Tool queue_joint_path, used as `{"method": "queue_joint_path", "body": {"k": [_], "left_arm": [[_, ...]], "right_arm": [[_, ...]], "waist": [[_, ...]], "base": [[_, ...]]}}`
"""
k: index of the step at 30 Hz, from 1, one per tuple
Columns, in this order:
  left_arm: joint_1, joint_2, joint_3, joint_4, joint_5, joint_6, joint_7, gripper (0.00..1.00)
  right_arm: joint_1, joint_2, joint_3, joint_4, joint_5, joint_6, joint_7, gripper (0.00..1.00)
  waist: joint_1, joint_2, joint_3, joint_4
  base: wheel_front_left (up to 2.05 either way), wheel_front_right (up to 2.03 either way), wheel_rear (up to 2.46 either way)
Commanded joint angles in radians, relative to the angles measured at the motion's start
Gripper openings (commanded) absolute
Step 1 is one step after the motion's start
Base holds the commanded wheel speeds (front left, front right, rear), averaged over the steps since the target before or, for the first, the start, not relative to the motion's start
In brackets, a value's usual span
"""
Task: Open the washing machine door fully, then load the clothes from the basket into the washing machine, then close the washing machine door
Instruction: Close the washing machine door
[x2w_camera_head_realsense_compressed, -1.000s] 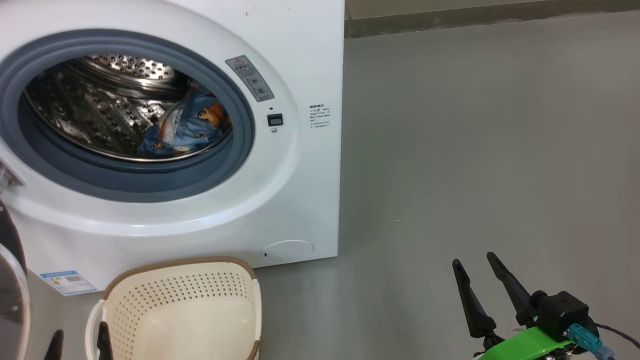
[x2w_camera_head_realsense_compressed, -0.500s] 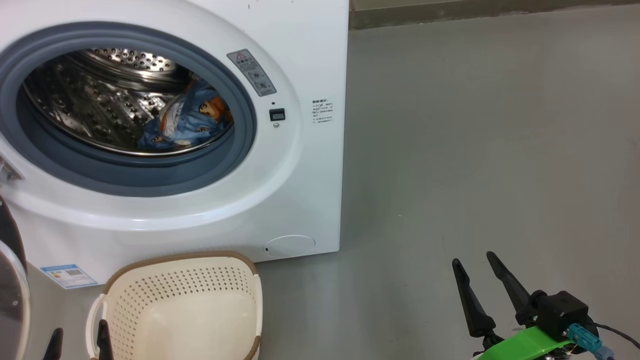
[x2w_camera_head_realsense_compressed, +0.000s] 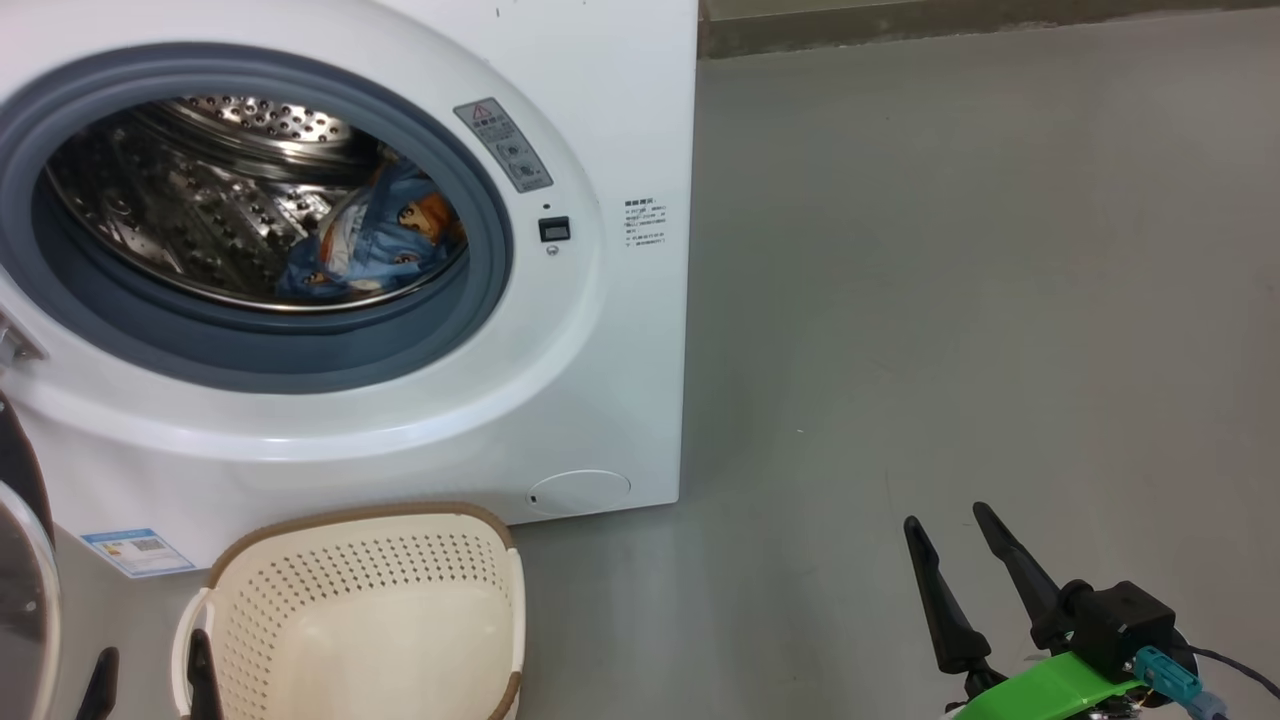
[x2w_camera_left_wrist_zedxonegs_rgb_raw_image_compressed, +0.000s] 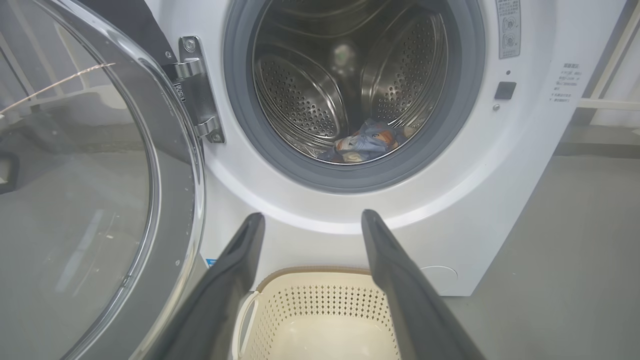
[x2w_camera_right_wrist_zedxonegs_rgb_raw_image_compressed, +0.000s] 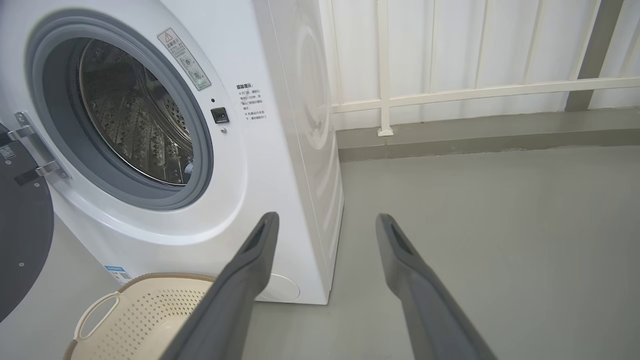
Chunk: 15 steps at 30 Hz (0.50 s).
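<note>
Lying crumpled low in the steel drum (x2w_camera_left_wrist_zedxonegs_rgb_raw_image_compressed: 300, 100), light-blue printed clothes (x2w_camera_left_wrist_zedxonegs_rgb_raw_image_compressed: 365, 145), well beyond left fingers (x2w_camera_left_wrist_zedxonegs_rgb_raw_image_compressed: 222, 290) above the cream basket (x2w_camera_left_wrist_zedxonegs_rgb_raw_image_compressed: 320, 300), right fingers (x2w_camera_right_wrist_zedxonegs_rgb_raw_image_compressed: 242, 280) farther off, both spread wide, empty.

Head view: high up, looking forward and down onto the washing machine (x2w_camera_head_realsense_compressed: 620, 330) front and the grey floor (x2w_camera_head_realsense_compressed: 950, 300); right hand (x2w_camera_head_realsense_compressed: 947, 518) at lower right. Left wrist view: low and close, facing almost straight into the drum (x2w_camera_left_wrist_zedxonegs_rgb_raw_image_compressed: 350, 75), with the open washing machine door (x2w_camera_left_wrist_zedxonegs_rgb_raw_image_compressed: 100, 175) at its left. Right wrist view: off to the right, taking the front at a slant, plus the side panel (x2w_camera_right_wrist_zedxonegs_rgb_raw_image_compressed: 310, 125) and a white railing (x2w_camera_right_wrist_zedxonegs_rgb_raw_image_compressed: 382, 65). All three share the drum mouth and the basket (x2w_camera_head_realsense_compressed: 360, 575).
</note>
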Motion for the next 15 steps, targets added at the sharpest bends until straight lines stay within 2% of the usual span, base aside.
{"method": "queue_joint_path", "body": {"k": [1,15], "left_arm": [[-0.046,0.009,0.036,-0.017,0.007,0.006,-0.006,1.00],[-0.051,0.009,0.041,-0.011,0.018,-0.002,-0.006,1.00]], "right_arm": [[-0.022,-0.001,0.020,-0.025,-0.011,0.002,-0.005,1.00],[-0.020,-0.002,0.024,-0.030,-0.014,0.002,-0.005,1.00]], "waist": [[0.0000,-0.0001,0.000,0.000],[0.0000,-0.0001,-0.003,-0.005]], "base": [[0.00,0.00,0.00],[0.00,0.00,0.00]]}}
